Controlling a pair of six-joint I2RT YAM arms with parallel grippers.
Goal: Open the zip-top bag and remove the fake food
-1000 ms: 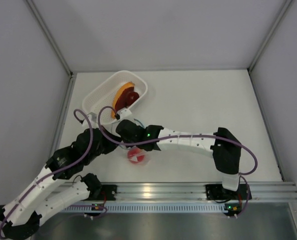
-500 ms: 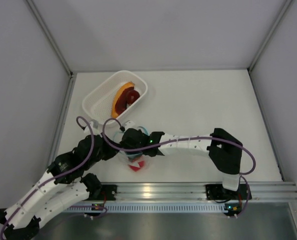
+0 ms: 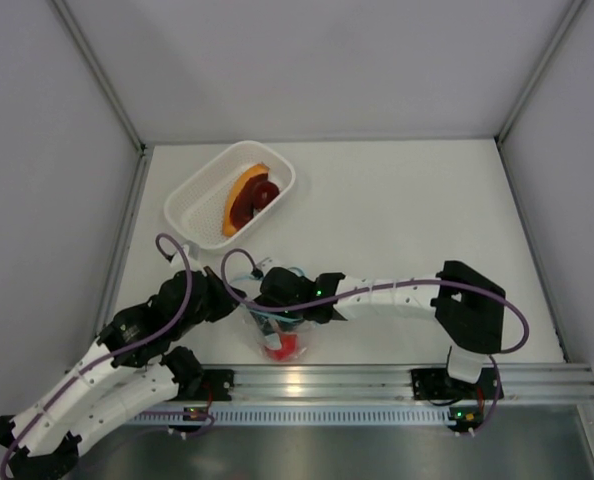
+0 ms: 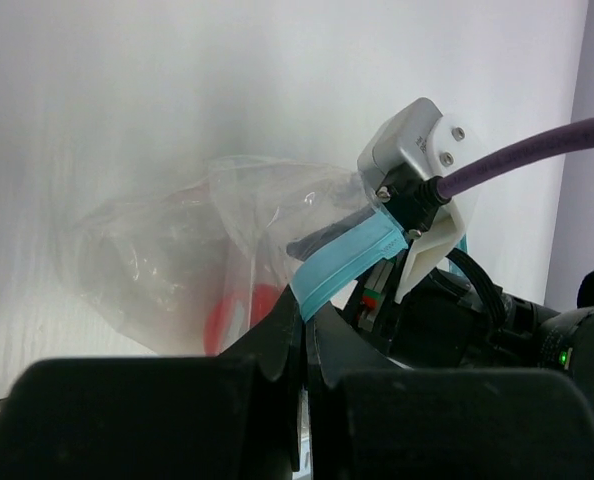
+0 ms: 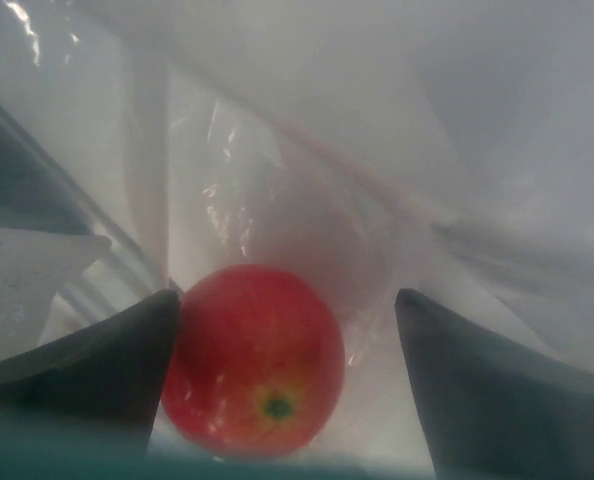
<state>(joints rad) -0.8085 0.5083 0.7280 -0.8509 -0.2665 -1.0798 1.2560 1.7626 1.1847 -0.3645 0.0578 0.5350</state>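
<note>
The clear zip-top bag [image 3: 299,338] hangs near the table's front edge. My left gripper [image 4: 309,312] is shut on its light blue zip strip [image 4: 347,262], holding the mouth up. One piece of fake food, a red apple [image 5: 252,360], lies at the bottom of the bag. My right gripper [image 5: 287,335] is inside the bag, open, one finger either side of the apple; the left finger [image 5: 97,365] touches it and the right finger [image 5: 497,390] stands apart. From above, the right gripper [image 3: 275,326] sits over the apple [image 3: 281,348]. An orange slice [image 3: 239,190], a long brown-red piece and a dark red round fruit lie in the basket.
The white perforated basket [image 3: 192,205] stands at the back left, beyond the bag. Both arms cross close together over the front left of the table, purple cables looping above them. Side walls bound the table left and right.
My right gripper has come back from the basket toward the front edge, opened wide and gone down into the bag. The bag and apple have shifted slightly nearer.
</note>
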